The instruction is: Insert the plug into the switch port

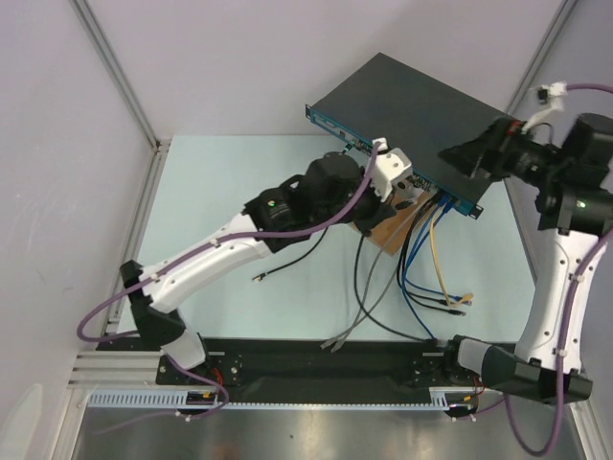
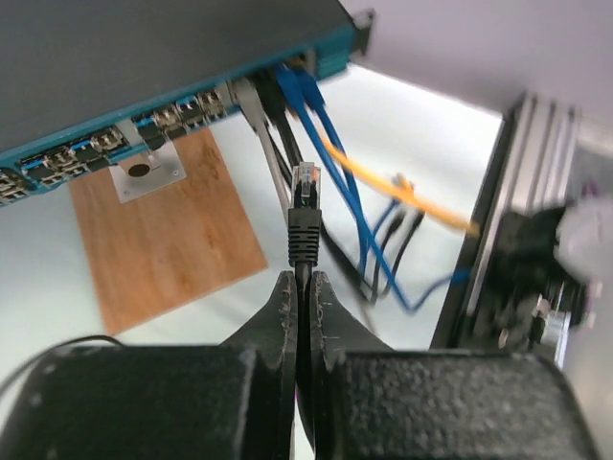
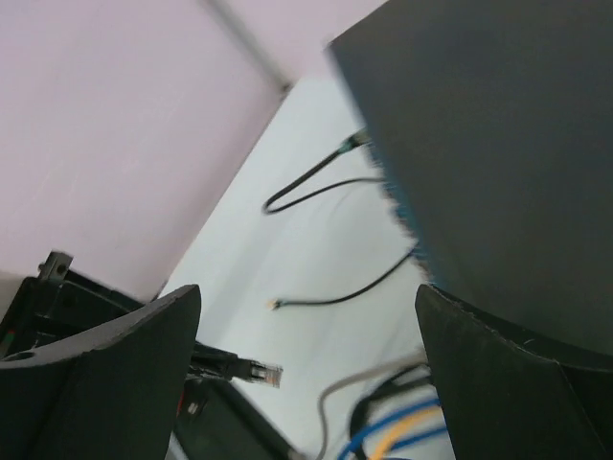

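Observation:
The switch (image 1: 412, 110) is a flat black box lying at an angle at the back, its blue port face (image 1: 369, 144) turned toward the arms. My left gripper (image 1: 391, 177) is just in front of that face. In the left wrist view it (image 2: 303, 280) is shut on the black cable right behind the plug (image 2: 305, 187). The plug's clear tip points up at the row of sockets (image 2: 163, 120) and stops a short way below them. My right gripper (image 1: 469, 158) hangs wide open over the switch's right end. Nothing lies between its fingers (image 3: 105, 374). The switch top (image 3: 498, 144) fills that view's right side, and the plug (image 3: 261, 371) shows low down.
A brown wooden board (image 1: 388, 230) lies under the switch's front edge. Blue (image 2: 330, 158), yellow (image 2: 402, 196), grey and black cables hang from the right-hand ports and spread over the table (image 1: 436, 278). A loose black cable (image 1: 287, 266) lies near the left arm. Walls stand close on both sides.

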Motion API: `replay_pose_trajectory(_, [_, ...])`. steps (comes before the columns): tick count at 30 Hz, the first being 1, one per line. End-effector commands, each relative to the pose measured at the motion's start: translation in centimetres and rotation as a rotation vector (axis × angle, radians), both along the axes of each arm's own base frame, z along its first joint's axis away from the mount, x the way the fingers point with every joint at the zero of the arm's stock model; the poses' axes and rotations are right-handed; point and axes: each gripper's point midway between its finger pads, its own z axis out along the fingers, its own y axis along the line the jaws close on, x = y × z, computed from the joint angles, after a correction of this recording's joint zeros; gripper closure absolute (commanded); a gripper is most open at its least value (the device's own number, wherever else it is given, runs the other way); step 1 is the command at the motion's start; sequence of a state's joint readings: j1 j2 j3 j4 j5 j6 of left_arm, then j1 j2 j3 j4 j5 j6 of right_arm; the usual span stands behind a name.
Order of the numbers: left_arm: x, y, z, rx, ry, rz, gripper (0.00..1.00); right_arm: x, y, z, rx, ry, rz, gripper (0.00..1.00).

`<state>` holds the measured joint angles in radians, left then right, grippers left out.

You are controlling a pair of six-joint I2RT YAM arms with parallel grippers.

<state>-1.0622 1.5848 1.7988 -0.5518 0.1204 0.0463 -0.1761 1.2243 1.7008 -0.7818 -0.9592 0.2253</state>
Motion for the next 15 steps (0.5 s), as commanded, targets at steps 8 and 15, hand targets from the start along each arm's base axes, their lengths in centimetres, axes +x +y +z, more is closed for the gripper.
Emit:
replay_pose_trajectory(8, [2.2,-4.9,0.5,-0.079,0.098,0.380,1.00,-0.3,-11.5,-2.4,0.155,0.135,-0.373,0.00])
replay_pose_trajectory(15, [2.8,-6.6,0.3,-0.125,0.141,0.458,1.00,0.0,-13.6,-6.4,0.225,0.226,-0.421,0.00])
